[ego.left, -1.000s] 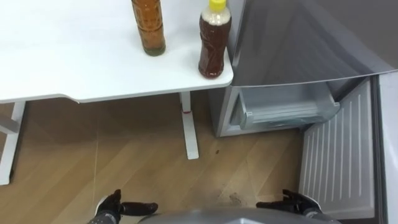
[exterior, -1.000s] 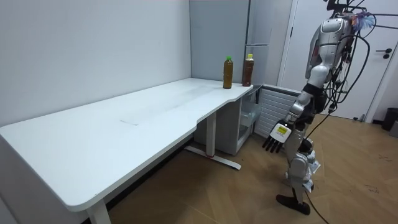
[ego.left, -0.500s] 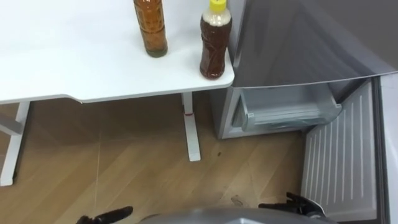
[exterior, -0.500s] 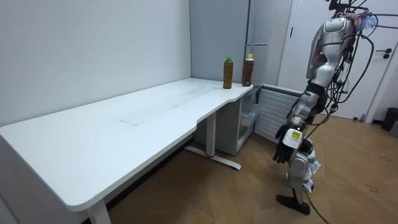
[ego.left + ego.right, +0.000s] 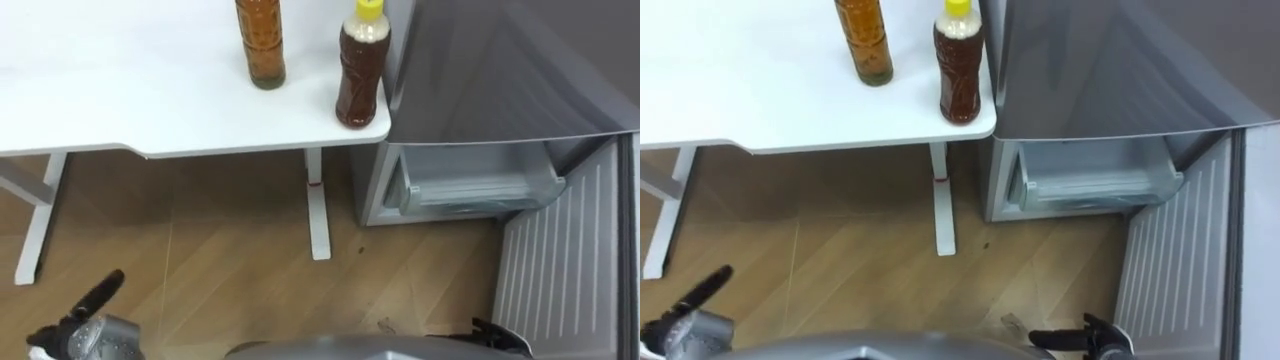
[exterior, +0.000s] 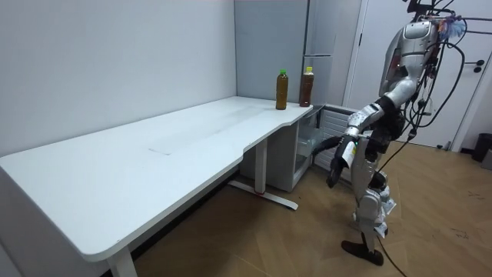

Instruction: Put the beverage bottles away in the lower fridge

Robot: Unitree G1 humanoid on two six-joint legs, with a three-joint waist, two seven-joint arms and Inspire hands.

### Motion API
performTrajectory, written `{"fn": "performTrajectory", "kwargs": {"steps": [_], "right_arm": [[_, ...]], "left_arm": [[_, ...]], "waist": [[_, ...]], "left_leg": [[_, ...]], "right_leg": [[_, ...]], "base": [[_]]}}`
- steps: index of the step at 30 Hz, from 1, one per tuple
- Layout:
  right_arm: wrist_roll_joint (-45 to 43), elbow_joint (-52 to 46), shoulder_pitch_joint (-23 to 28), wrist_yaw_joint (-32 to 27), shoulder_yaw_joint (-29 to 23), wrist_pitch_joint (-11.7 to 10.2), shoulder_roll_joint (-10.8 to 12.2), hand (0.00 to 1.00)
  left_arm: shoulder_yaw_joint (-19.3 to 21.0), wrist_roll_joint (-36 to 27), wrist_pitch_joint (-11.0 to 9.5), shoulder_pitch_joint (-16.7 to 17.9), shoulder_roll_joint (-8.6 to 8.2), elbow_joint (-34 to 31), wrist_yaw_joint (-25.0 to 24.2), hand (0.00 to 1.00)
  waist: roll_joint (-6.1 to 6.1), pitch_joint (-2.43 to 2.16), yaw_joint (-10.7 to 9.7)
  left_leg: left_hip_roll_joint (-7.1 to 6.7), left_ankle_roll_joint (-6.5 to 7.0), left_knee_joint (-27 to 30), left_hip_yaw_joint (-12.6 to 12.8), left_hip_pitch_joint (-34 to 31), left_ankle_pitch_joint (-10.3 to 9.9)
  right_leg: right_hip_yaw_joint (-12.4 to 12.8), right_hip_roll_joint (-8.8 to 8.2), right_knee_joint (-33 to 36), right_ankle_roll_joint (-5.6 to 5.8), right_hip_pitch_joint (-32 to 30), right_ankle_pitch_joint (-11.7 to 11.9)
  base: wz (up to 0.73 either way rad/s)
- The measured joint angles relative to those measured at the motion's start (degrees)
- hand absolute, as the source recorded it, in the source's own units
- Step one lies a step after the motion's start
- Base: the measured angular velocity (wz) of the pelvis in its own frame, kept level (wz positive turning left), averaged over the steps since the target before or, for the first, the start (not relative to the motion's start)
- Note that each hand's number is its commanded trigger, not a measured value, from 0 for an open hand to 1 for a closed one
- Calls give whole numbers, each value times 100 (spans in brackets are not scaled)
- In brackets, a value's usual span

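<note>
Jo: What was down at the far left?
Sam: The robot's left hand [image 5: 100,296], low over the wooden floor [image 5: 230,260]. Its fingers looked straight and loose. It held nothing.
Jo: Where were the drinks?
Sam: Both stood up straight on the white desk [image 5: 120,90], not in the fridge yet. The green-capped bottle [image 5: 262,45] was on the left, with a golden-brown drink inside. The yellow-capped bottle [image 5: 361,75] was near it on the right. Its drink was darker, and it stood right by the desk's corner, next to the fridge.
Jo: Would they be hard to pick up?
Sam: A little, I think. They looked full, so maybe kind of heavy. They looked like smooth plastic, so they could slip, and a hard squeeze could squash them. They were tall too, so a bump could tip one over. I'd wrap the hand round the middle, not the cap.
Jo: What came next, going right?
Sam: The lower fridge [image 5: 372,185], under the grey upper door [image 5: 500,70]. A pale drawer [image 5: 480,190] showed inside.
Jo: And the other hand?
Sam: The right hand [image 5: 1085,340] was low, in front of the fridge. Its fingers looked stretched out and empty.
Jo: And farthest right?
Sam: The lower door [image 5: 565,260], hanging wide open.
</note>
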Motion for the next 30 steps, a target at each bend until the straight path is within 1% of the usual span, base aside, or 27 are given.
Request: {"fn": "performTrajectory", "kwargs": {"steps": [1, 2, 3, 5, 6, 8, 9, 11, 12, 14, 15, 16, 18, 20, 22, 24, 26, 28, 30], "right_arm": [[-7, -15, 16, -24, -2, -32, -3, 0], [-3, -6, 20, -72, -3, -40, -3, 0], [-4, -2, 22, -101, -3, -44, -2, 0], [-12, -5, 32, -114, -3, -57, -10, 0], [-19, -4, 33, -112, -10, -54, -10, 0], [-15, -3, 23, -102, -15, -53, -11, 0], [-21, -2, 21, -102, -16, -53, -16, 0], [-25, -3, 47, -104, -17, -57, -41, 0], [-24, -4, 60, -105, -19, -58, -42, 0], [-21, -11, 79, -103, -28, -59, -54, 0], [-21, -10, 80, -104, -34, -60, -55, 0], [-30, -11, 74, -101, -40, -62, -54, 0], [-49, -9, 78, -97, -45, -86, -52, 0], [-37, -11, 42, -94, -42, -129, -52, 0], [-9, -1, 12, -21, -56, -127, -54, 0], [-35, 5, -12, 115, -106, -126, -47, 0], [-50, 37, -16, 218, -177, -121, -40, 0], [-50, 49, -16, 290, -227, -123, -42, 0], [-7, 85, -25, 340, -266, -123, -44, 0]], "left_arm": [[-35, 61, -78, -2, 18, -341, 166, 0], [-40, 332, -137, -2, 22, -598, 302, 0], [-40, 474, -161, -1, 25, -731, 376, 0], [-20, 877, -220, 3, 37, -1304, 615, 0], [-17, 965, -225, 1, 39, -1460, 668, 0], [-18, 1399, -280, -34, 77, -1892, 832, 0], [-19, 1520, -285, -38, 84, -1992, 864, 0], [-17, 1859, -289, -53, 148, -2320, 914, 0], [-17, 1903, -289, -56, 169, -2403, 915, 0], [-19, 1908, -289, -96, 268, -2676, 885, 0], [-19, 1908, -289, -109, 280, -2731, 867, 0], [-19, 1915, -288, -115, 284, -2885, 833, 0], [-13, 1948, -288, -138, 285, -3060, 716, 0], [-11, 2035, -286, -235, 292, -3204, 531, 0], [-21, 2051, -263, -297, 302, -3483, 338, 0], [-22, 2191, -240, -310, 327, -3880, 80, 0], [-27, 2448, -224, -342, 356, -4263, -361, 0], [-35, 2597, -176, -378, 371, -4428, -659, 0], [-124, 2600, -77, -469, 372, -4569, -903, 0]], "waist": [[14, -3, -3], [22, -3, 0], [27, -4, -7], [41, -2, 0], [41, -2, -4], [47, -1, -5], [50, 0, -5], [63, 2, -12], [66, 3, -15], [92, 11, -24], [97, 14, -27], [106, 36, -28], [113, 40, -31], [118, 68, -37], [109, 79, -67], [69, 75, -138], [40, 63, -174], [32, 67, -203], [28, 72, -226]], "left_leg": [[0, 0, 3, -7, 1, 0], [0, 0, 15, -6, 13, 0], [-1, 0, 19, -6, 20, 0], [-1, 0, 20, 0, 27, 0], [-1, 0, 18, 0, 26, 0], [-3, 1, 4, -5, 16, 0], [-4, 1, 3, -5, 10, 0], [-5, 1, -2, -5, 3, 0], [-5, 0, -2, -6, 6, 0], [-5, 1, 1, -7, 16, 1], [-6, 2, 4, -7, 33, 1], [-6, 2, 5, -4, 76, 1], [-6, 2, 4, -6, 95, 1], [-6, 2, -10, -6, 72, 1], [-8, 1, -4, -27, 5, 1], [-19, 2, 13, -80, -71, 1], [-22, 4, 40, -82, -110, 2], [-25, 4, 69, -78, -115, 2], [-26, 4, 79, -78, -118, 3]], "right_leg": [[7, 1, -4, 0, 22, 0], [8, 2, -6, 0, 60, 0], [8, 1, -6, 0, 70, 0], [29, 1, -16, -1, 52, 0], [31, 1, -17, -1, 35, 0], [34, 2, -16, 0, 22, 0], [34, 2, -16, 0, 14, 0], [34, 1, -17, 0, 6, 0], [31, 2, -18, 0, 8, 0], [22, 0, -18, 0, 51, 0], [19, -1, -18, 0, 56, 0], [21, -2, -20, 1, 58, 0], [34, 0, -33, 3, 93, -2], [40, 0, -34, 7, 88, -5], [28, 0, -35, 7, 58, -5], [-3, -6, -32, 7, -34, -5], [2, -10, -25, 7, -49, -5], [7, -14, -25, 7, -59, -5], [1, -15, -27, 7, -88, -4]], "base": [[0], [0], [0], [0], [0], [0], [0], [0], [0], [0], [0], [0], [0], [0], [5], [9], [0], [-2], [0]]}}
